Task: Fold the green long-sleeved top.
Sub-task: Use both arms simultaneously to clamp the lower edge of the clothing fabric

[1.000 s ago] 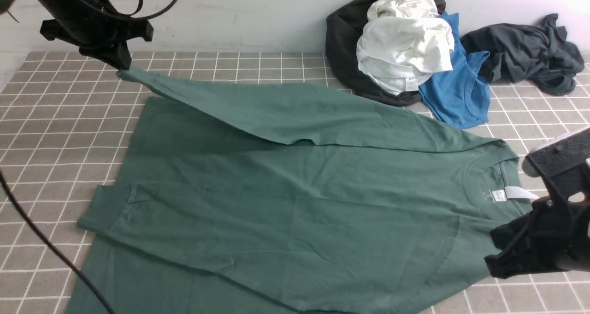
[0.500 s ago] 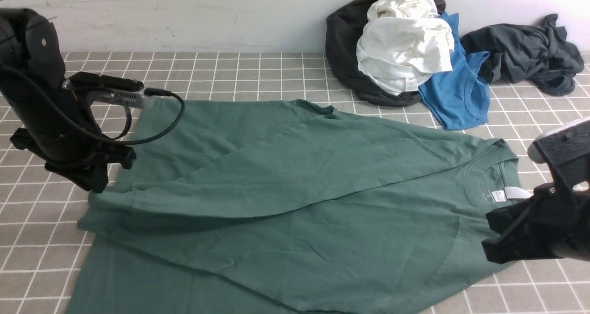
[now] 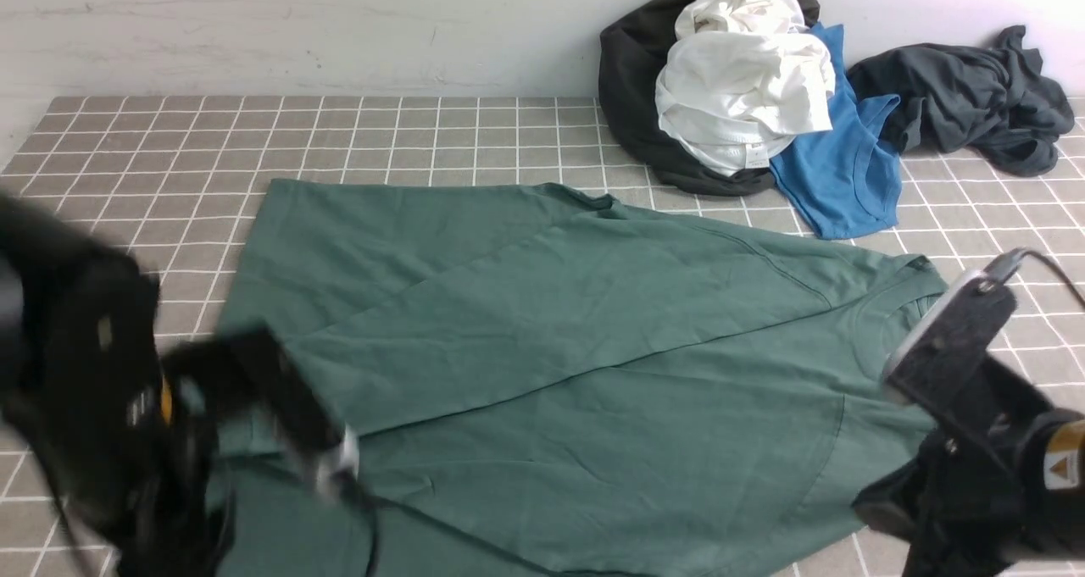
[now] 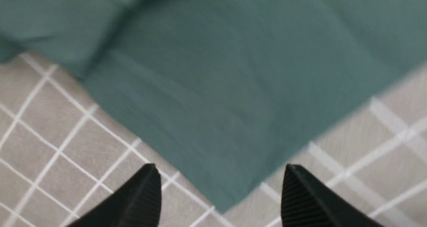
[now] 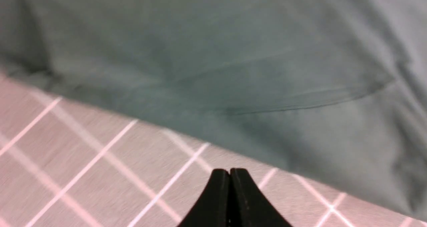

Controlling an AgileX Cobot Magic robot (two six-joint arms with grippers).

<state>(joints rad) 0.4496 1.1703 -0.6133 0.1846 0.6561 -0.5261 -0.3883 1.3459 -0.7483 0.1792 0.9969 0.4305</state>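
Tiled surface [image 3: 424, 128]: grey grid.
Green long-sleeved top [image 3: 576, 348]: lay spread mid-frame, collar at right, one sleeve diagonally across the body. The sleeve fold was judged placed. The next move called for a fresh grip on an edge.
Left claw [image 4: 220, 168]: blurred at lower left in the front view. Only its wrist view showed the jaws apart and empty above a cloth corner.
Right claw [image 5: 230, 172]: lower right, pinched shut, empty.

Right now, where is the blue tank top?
In the front view, the blue tank top lies at the far right, partly under the white garment, beyond the collar of the green long-sleeved top.
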